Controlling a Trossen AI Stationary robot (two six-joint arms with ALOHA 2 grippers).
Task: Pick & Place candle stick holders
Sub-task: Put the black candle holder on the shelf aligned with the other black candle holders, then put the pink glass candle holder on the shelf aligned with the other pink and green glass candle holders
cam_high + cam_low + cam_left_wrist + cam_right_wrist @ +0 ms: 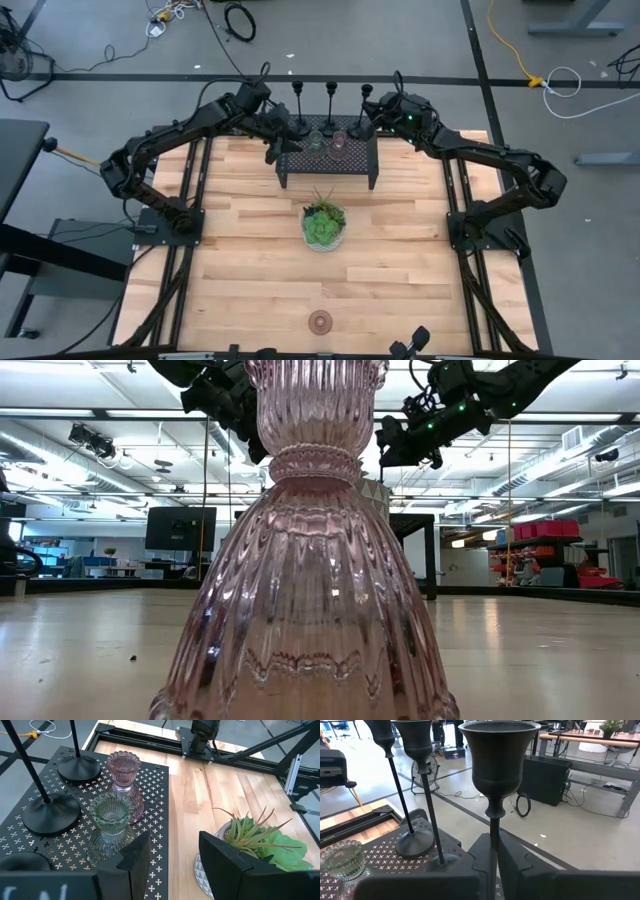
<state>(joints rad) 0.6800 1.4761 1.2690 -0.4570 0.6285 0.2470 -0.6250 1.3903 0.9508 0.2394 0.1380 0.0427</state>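
Three black candlesticks (331,100) stand in a row along the far side of the black mesh rack (328,172). A greenish glass cup (107,820) and a pink one (125,775) stand on the rack beside them. A third pink glass cup (320,321) stands on the table near its front edge and fills the low view (310,560). My left gripper (170,855) is open and empty above the rack's left end, near the greenish cup. My right gripper (493,862) is shut on the right-hand candlestick (364,100). My right gripper pinches the right-hand candlestick's thin stem (493,832) between its two fingers, below the cup and its knob. The fingers come from the table's right, about level, and lie across the stem. The candlestick stands upright. The gripper hides its base in the right wrist view.
A green leafy plant in a bowl (324,222) stands at mid-table, just in front of the rack. Black frame rails (170,215) run along both table sides. Bare wood lies between the plant and the front cup.
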